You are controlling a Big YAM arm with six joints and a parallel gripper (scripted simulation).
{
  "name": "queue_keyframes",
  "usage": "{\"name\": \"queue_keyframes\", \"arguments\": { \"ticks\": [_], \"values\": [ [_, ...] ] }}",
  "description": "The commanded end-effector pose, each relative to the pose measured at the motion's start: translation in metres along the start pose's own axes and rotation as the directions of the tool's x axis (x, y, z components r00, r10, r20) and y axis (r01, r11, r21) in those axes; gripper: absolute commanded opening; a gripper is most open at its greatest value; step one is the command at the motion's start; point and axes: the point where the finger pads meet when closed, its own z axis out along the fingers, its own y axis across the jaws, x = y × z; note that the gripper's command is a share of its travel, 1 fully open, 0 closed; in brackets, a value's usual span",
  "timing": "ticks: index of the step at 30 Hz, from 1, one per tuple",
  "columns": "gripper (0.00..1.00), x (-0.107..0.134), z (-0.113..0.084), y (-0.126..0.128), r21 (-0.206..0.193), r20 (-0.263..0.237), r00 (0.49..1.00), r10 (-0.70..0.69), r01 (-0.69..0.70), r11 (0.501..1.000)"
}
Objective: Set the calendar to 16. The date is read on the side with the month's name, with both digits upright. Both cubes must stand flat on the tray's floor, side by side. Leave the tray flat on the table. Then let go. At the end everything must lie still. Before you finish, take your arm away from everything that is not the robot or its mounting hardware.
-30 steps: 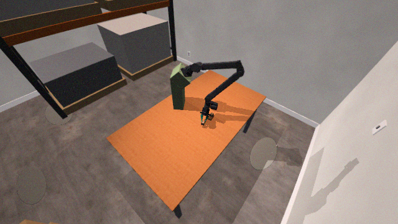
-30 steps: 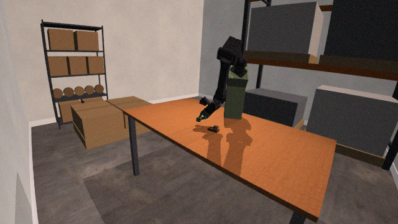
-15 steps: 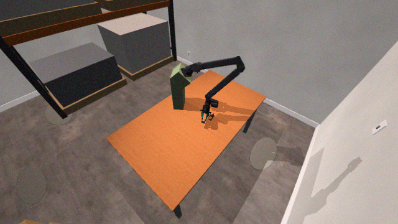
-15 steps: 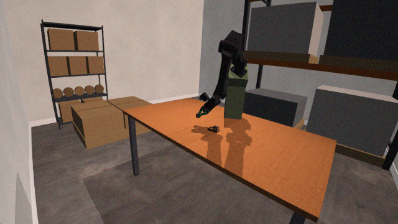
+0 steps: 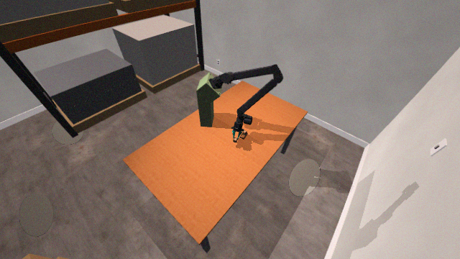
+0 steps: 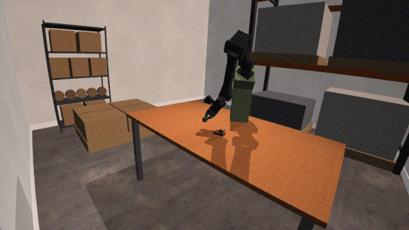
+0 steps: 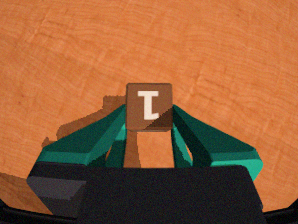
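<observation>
Gripper (image 5: pixel 235 139) (image 6: pixel 204 119) (image 7: pixel 148 111) is clamped on a brown cube (image 5: pixel 235 139) (image 6: pixel 204 120) (image 7: pixel 149 107), held above the orange worktop (image 5: pixel 201 162) (image 6: pixel 271 153) (image 7: pixel 220 50), a pale 1 facing the wrist view and reading upside down there, teal fingers on its left and right sides at mid-frame. Tray (image 6: pixel 219 133) sits on the worktop near the centre of the exterior frame, below and right of the gripper, other cube (image 6: pixel 222 130) in it toward the right end, its digit too small to read. Black arm (image 5: pixel 256 97) (image 6: pixel 228 76) reaches down from the green pedestal (image 5: pixel 205 108) (image 6: pixel 240 105), right of centre in the exterior frame.

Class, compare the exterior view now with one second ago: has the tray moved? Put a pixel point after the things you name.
No, the tray (image 5: pixel 243 136) (image 6: pixel 217 132) shows no visible shift either way, judged against the green pedestal (image 5: pixel 205 108) (image 6: pixel 240 103).
</observation>
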Motion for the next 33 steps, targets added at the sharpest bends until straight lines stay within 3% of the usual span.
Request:
{"name": "queue_keyframes", "arguments": {
  "ticks": [1, 5, 8, 9, 12, 14, 22, 25, 26, 29, 31, 33],
  "values": [
    [0.28, -0.023, -0.007, -0.012, 0.031, -0.032, 0.999, -0.007, 0.008, 0.999],
    [0.28, -0.024, -0.005, -0.003, 0.011, -0.128, 0.992, 0.000, 0.001, 1.000],
    [0.28, -0.023, -0.005, -0.008, 0.019, -0.145, 0.989, 0.000, 0.003, 1.000],
    [0.28, -0.012, -0.005, -0.015, 0.032, -0.163, 0.986, -0.015, 0.020, 0.999],
    [0.28, -0.007, -0.003, -0.012, 0.026, -0.175, 0.984, -0.022, 0.027, 0.999],
    [0.28, -0.023, 0.003, -0.002, 0.013, -0.175, 0.985, -0.001, 0.003, 1.000],
    [0.28, -0.028, 0.000, 0.008, -0.011, -0.375, 0.927, -0.002, -0.003, 1.000],
    [0.28, -0.025, 0.002, -0.003, 0.010, -0.395, 0.919, 0.005, -0.001, 1.000],
    [0.28, -0.011, -0.004, -0.007, 0.014, -0.418, 0.908, -0.012, 0.019, 1.000],
    [0.28, -0.009, -0.003, -0.005, 0.011, -0.423, 0.906, -0.015, 0.022, 1.000],
    [0.28, -0.023, 0.005, -0.008, 0.022, -0.427, 0.904, 0.006, 0.004, 1.000],
    [0.28, -0.023, 0.006, -0.008, 0.024, -0.473, 0.881, 0.005, 0.007, 1.000]
  ]
}}
